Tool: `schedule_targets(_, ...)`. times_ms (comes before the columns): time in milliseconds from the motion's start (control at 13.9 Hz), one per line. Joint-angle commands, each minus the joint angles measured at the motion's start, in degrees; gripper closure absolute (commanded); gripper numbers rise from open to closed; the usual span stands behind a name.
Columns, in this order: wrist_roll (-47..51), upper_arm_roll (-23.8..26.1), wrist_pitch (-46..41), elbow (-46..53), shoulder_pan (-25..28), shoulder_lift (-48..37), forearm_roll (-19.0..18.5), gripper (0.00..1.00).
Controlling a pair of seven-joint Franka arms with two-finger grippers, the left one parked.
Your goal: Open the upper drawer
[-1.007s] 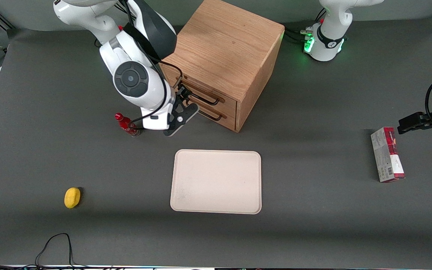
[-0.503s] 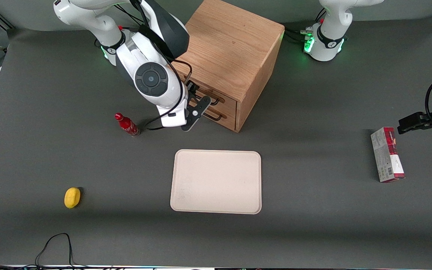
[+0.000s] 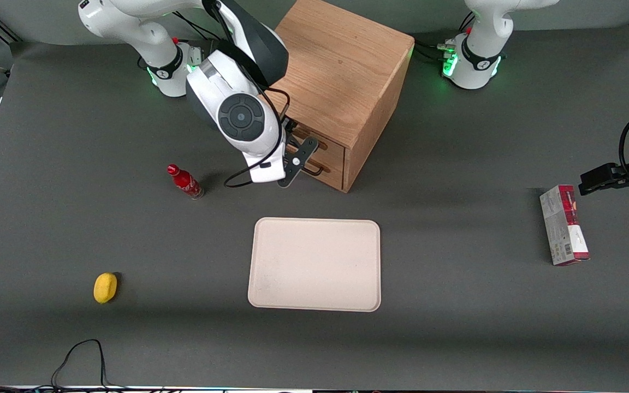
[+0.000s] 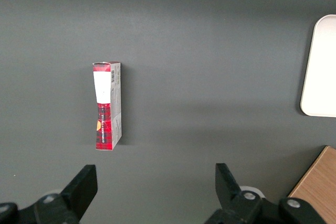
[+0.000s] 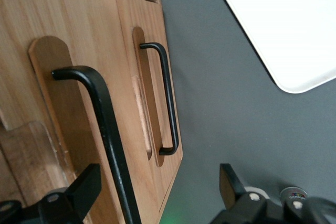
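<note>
Gripper (image 5: 157, 192) is sitting right in front of the cabinet (image 5: 31, 14) w/ fingers spread apart, one fingertip (image 5: 86, 182) showing against the wood, the other over the grey table (image 5: 231, 108). Black bar handle (image 5: 105, 129) of the upper drawer (image 5: 68, 103) is running down into the gap btwn them, closer to the wood-side finger; contact can't be told. Lower drawer (image 5: 139, 30) is lying just beside it, its own black handle (image 5: 167, 98) standing off a rounded recess. Corner of a pale tray (image 5: 283, 24) is resting on the table, apart from the cabinet.
</note>
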Motion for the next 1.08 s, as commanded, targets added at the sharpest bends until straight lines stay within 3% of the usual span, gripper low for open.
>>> schedule_targets(0,-2.11,-0.4,0.1,1.13,0.86,1.5,0.54,0.0)
schedule_targets(1007,-9.23,-1.1,1.94,1.22,-1.69,3.62,0.63,0.0)
